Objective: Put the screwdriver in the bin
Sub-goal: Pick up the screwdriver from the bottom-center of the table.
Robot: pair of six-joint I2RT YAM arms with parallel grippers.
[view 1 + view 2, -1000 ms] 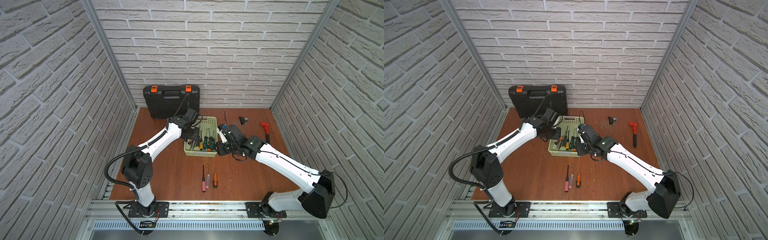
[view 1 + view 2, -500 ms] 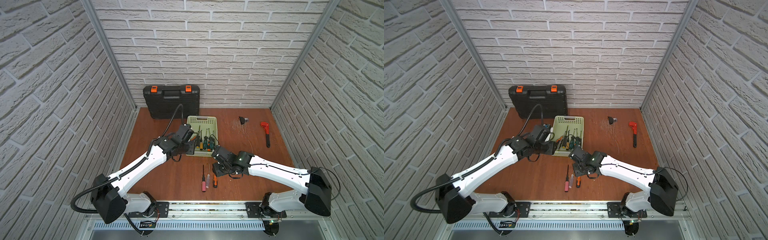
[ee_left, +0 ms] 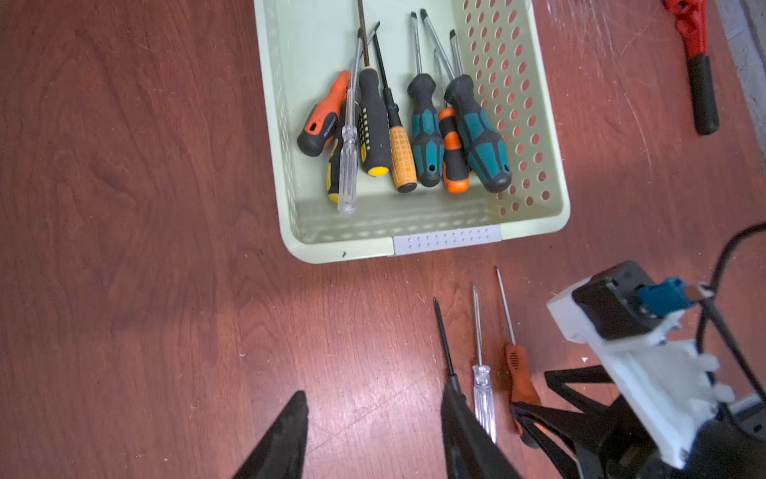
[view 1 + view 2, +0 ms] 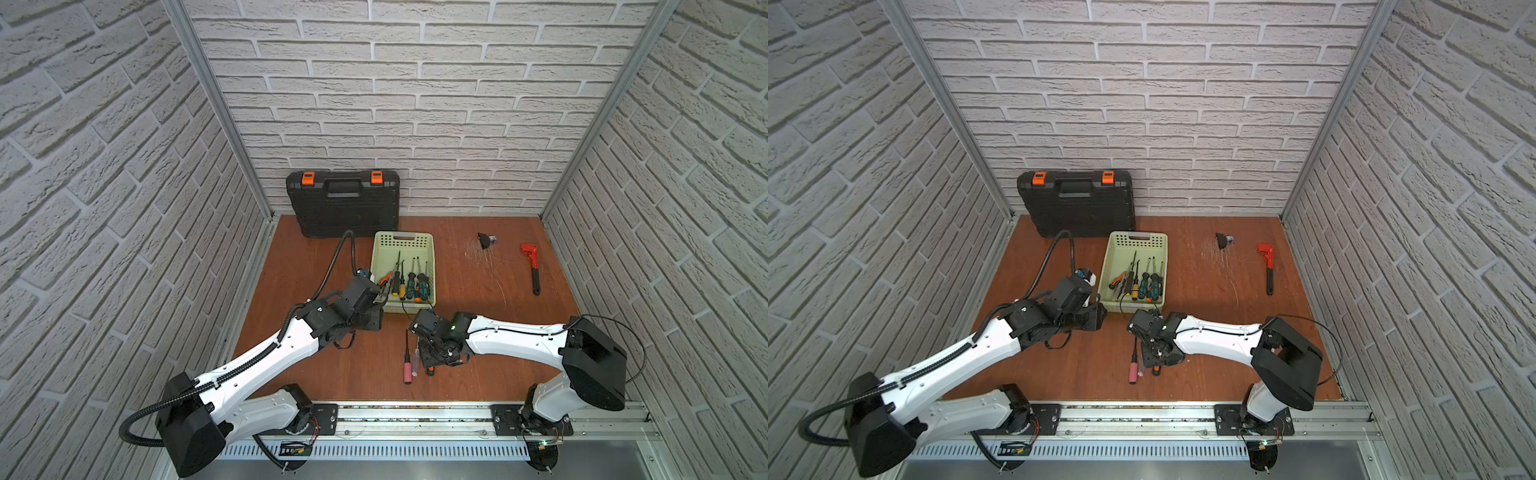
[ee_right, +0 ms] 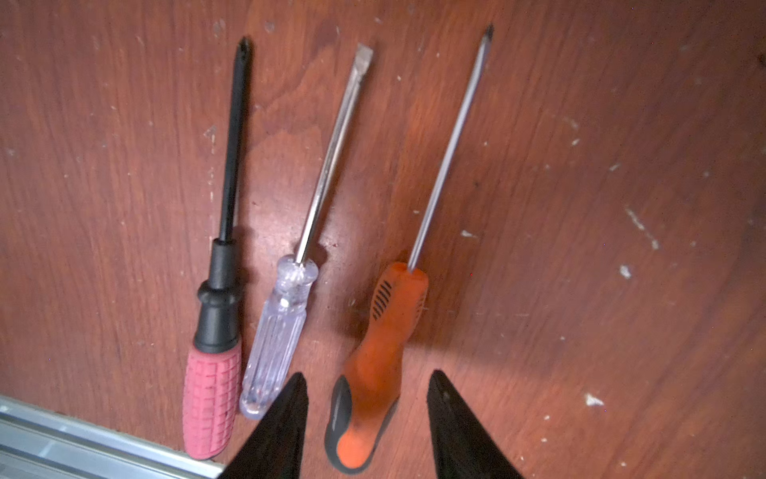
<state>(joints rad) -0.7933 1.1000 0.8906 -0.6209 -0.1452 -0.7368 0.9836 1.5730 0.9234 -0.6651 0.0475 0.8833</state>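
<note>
Green perforated bin [image 4: 403,240] holds several screwdrivers, 3 left on table [image 5: 580,166]: pink-handled screwdriver [image 5: 213,398], clear-handled screwdriver [image 5: 277,327], orange-handled screwdriver [image 5: 377,331] w/ right gripper [image 5: 367,377] jaws apart astride its handle, not yet clamped; left gripper [image 3: 373,394] jaws apart, empty, nr bin.

Wooden tabletop [image 4: 316,266] — bin [image 4: 404,237], tool case [image 4: 343,212], three loose screwdrivers [image 5: 282,331], red wrench [image 4: 533,270].
</note>
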